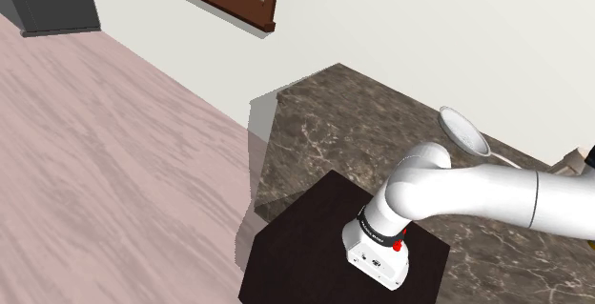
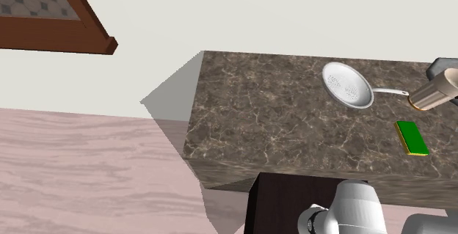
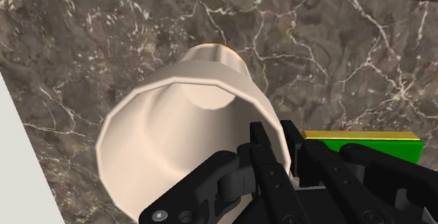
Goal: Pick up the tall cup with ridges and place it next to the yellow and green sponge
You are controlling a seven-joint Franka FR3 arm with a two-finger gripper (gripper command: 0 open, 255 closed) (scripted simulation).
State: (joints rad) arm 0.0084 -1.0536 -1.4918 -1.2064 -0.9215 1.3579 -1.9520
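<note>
Brown marbled tabletop (image 2: 271,108), with a beige cup (image 3: 182,138) clasped close to a green and yellow sponge (image 2: 411,137).
White arm (image 1: 477,192) rose from its dark stand (image 1: 305,245), reaching close to the sponge. A white pan (image 2: 349,84) with a thin handle lay on the tabletop, some way from the sponge. The cup was upright near the sponge, its mouth toward the wrist camera; whether it touched the tabletop could not be told. The jaws were closed on the cup's wall at the rim, one finger inside and one outside, the sponge just beside them.
</note>
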